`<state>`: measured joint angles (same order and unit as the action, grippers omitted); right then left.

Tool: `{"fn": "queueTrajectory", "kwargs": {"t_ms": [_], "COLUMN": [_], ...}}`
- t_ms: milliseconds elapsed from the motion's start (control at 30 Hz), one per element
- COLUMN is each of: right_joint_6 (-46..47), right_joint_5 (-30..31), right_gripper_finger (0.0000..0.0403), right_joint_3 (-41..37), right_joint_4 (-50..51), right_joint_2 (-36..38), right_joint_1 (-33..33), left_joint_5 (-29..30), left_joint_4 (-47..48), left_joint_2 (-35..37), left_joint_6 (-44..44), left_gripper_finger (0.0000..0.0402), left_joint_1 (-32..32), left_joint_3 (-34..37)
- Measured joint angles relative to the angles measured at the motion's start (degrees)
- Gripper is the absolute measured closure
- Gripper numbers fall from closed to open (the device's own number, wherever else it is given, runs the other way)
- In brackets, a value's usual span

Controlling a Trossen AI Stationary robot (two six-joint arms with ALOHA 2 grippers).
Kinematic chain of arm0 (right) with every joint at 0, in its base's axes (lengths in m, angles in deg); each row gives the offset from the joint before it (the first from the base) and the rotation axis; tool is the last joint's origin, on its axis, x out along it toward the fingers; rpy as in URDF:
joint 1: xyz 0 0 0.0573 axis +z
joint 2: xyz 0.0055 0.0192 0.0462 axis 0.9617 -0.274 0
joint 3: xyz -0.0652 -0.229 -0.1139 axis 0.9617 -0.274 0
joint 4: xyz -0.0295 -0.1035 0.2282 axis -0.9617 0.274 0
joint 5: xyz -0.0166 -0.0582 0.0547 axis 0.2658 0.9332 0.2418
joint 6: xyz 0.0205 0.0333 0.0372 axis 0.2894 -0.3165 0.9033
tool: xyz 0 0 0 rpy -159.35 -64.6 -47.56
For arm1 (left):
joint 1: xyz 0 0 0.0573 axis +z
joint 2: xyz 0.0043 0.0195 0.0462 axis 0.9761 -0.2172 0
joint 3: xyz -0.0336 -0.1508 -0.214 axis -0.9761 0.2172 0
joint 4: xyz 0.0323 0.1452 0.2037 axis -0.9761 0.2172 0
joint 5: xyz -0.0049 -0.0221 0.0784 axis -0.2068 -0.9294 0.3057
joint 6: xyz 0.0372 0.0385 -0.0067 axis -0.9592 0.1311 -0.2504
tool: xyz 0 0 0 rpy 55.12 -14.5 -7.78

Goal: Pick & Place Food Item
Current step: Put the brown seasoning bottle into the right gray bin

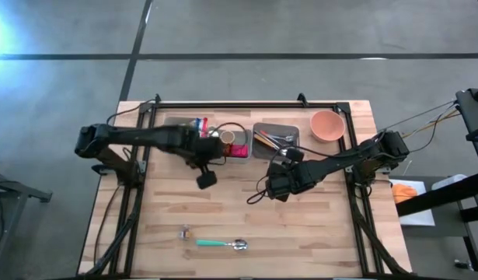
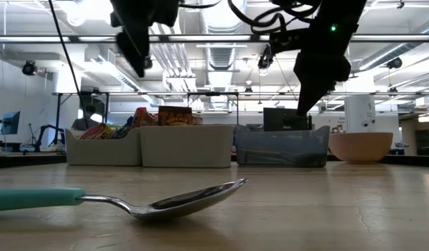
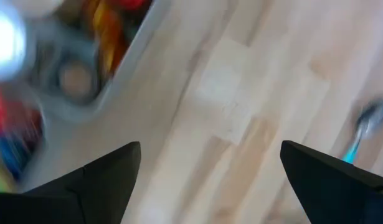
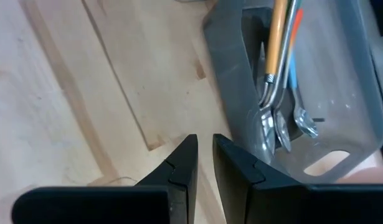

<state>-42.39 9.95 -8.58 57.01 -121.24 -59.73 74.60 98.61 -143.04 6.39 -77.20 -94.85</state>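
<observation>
Left tool (image 1: 207,178) above worktop (image 1: 246,210) just beside white snack bin (image 1: 223,145), fingers (image 3: 98,180) wide apart, nothing held. Right tool (image 1: 276,189) near grey cutlery tray (image 1: 274,138), fingers nearly together, empty, waiting. Food packets (image 2: 123,127) sit in snack bin at worktop's far edge. Step, judged: reach for spoon. Advice: centre over spoon, descend straight, close only once fingers straddle it. Spoon (image 1: 221,244) lies well apart.

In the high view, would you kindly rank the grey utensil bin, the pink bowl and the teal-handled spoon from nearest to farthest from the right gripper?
From the right gripper, shut above the table's middle:
1. Grey utensil bin, just beyond it toward the far edge.
2. Pink bowl, farther back, at the far right corner.
3. Teal-handled spoon, by the near edge, toward the left arm's side.
</observation>
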Motion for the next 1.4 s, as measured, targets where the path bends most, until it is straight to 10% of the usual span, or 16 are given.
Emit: {"fn": "queueTrajectory", "kwargs": {"t_ms": [267, 700, 1400], "right_joint_6": [2.6, 5.1, 4.1], "right_joint_5": [-0.6, -1.8, -1.8], "right_gripper_finger": [0.0356, 0.0356, 0.0356], "right_joint_3": [1.7, 1.8, 0.8], "right_joint_4": [-0.5, -1.1, -2.2], "right_joint_2": [0.0, 0.0, 0.0], "right_joint_1": [0.0, 0.0, 0.0], "left_joint_5": [1.6, 2.2, -0.7], "left_joint_4": [-0.7, -2.8, -13.7], "left_joint_2": [3.7, 3.9, -8.3], "left_joint_6": [38.6, 72.7, 89.7], "left_gripper_finger": [0.0011, 0.0011, 0.0011], "left_joint_1": [-11.4, -28.9, -39.6], "left_joint_3": [9.1, 11.8, 11.4]}}
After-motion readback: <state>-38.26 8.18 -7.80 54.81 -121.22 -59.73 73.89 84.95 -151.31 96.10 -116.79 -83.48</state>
